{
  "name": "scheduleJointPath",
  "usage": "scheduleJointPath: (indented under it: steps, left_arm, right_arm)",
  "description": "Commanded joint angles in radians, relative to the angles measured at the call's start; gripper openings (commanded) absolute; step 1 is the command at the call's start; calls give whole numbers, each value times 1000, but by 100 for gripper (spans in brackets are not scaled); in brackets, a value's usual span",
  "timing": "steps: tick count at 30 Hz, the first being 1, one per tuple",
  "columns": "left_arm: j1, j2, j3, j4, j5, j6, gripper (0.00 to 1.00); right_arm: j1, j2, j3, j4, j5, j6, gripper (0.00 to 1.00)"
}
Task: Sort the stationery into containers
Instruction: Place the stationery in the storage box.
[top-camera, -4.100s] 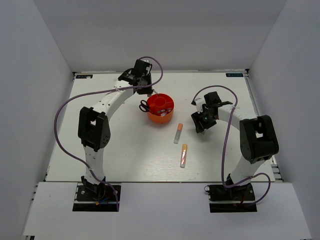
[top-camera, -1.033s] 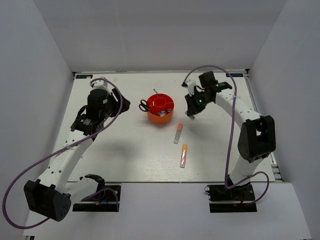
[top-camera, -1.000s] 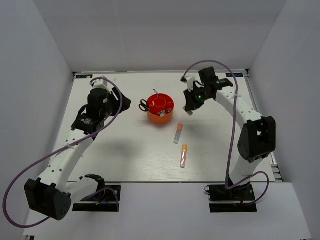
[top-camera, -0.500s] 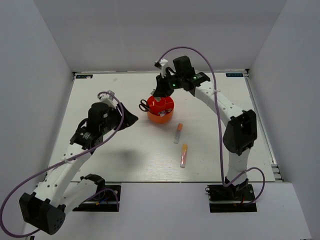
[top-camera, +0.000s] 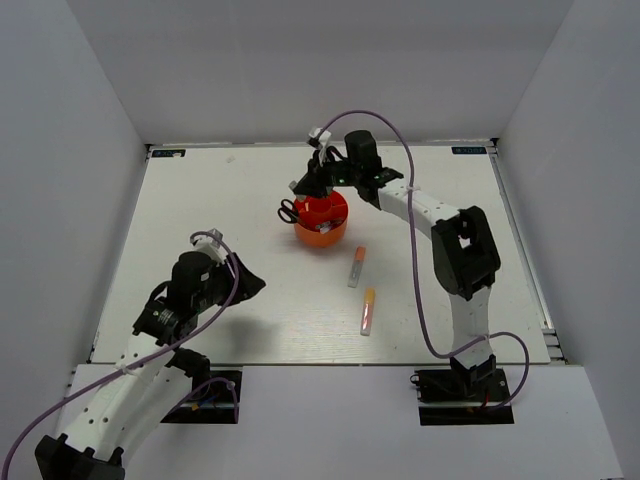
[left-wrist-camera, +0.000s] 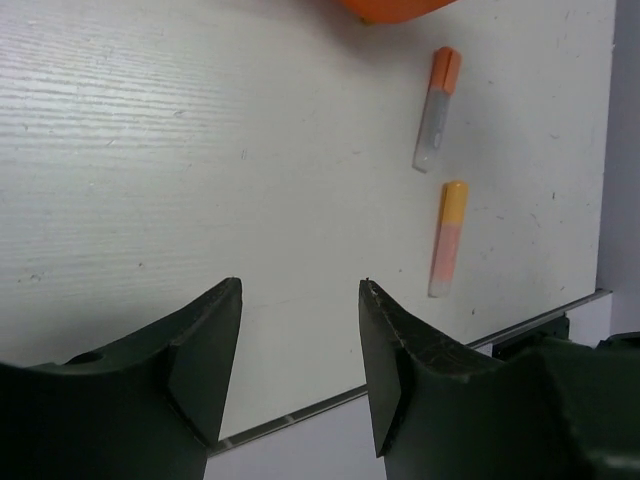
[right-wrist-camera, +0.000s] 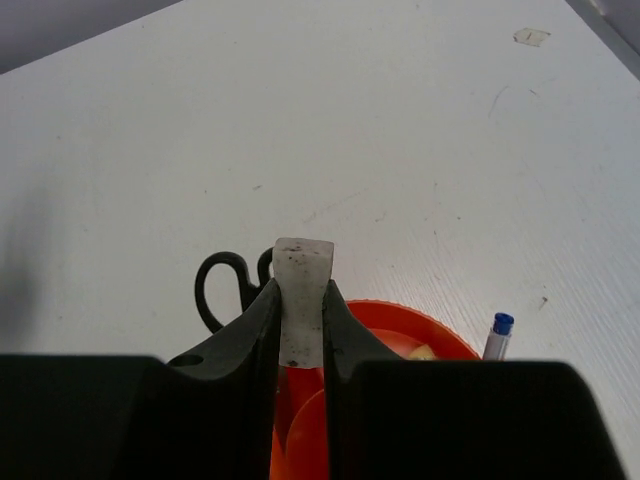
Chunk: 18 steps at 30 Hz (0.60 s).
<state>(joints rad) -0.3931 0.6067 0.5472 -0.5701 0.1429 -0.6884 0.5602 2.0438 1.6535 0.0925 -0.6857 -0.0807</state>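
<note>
A white table with a faint wood grain and a few small dark scuffs fills the middle of a plain, windowless booth. Behind the table rises a bare, pale grey back wall, and a matching left wall and right wall close in on the table's two sides. A thin dark rail runs along the table's far edge with a small blue label near each far corner, a white ledge borders its near edge, and soft, even light leaves only faint grey shadows on the tabletop.
</note>
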Motion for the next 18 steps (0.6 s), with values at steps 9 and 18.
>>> scheduleJointPath:
  steps: [9, 18]
  left_arm:
    - [-1, -28, -43, -57, 9, 39, 60]
    - [-1, -65, -81, -56, 24, 32, 60]
  right_arm:
    - [-6, 145, 113, 244, -3, -54, 0]
    - [-19, 124, 55, 165, 2, -175, 0]
